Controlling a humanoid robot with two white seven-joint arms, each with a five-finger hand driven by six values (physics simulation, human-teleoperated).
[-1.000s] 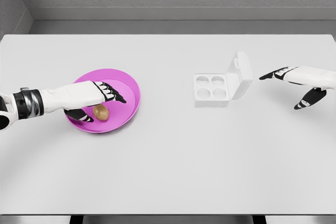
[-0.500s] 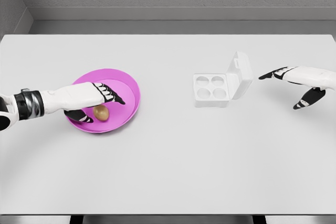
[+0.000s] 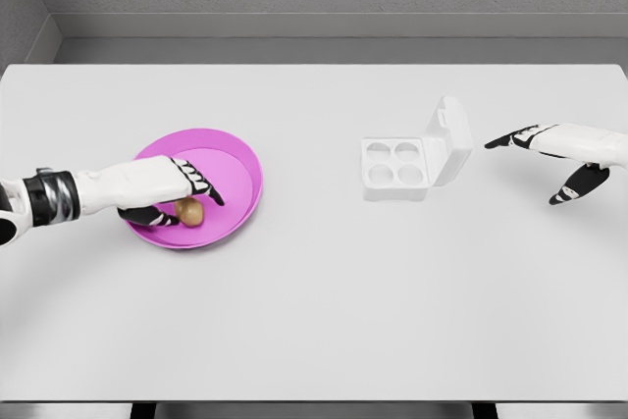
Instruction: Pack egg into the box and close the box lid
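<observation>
While egg point(image 3: 190, 211) lies on plate point(image 3: 235, 159), left hand point(image 3: 172, 193) curls around it.

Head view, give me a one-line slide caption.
Left robot hand closes around the egg on the pink plate; the egg box waits open beside the right robot hand.

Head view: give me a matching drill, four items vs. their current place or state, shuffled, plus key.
Items:
1. egg
2. box
3. left hand
4. right hand

States:
A. lid up, four cups empty
B. fingers spread, right of the box, holding nothing
C. lying in the pink plate
D. over the plate, fingers curling around the egg

Pairs: 1-C, 2-A, 3-D, 4-B
</observation>
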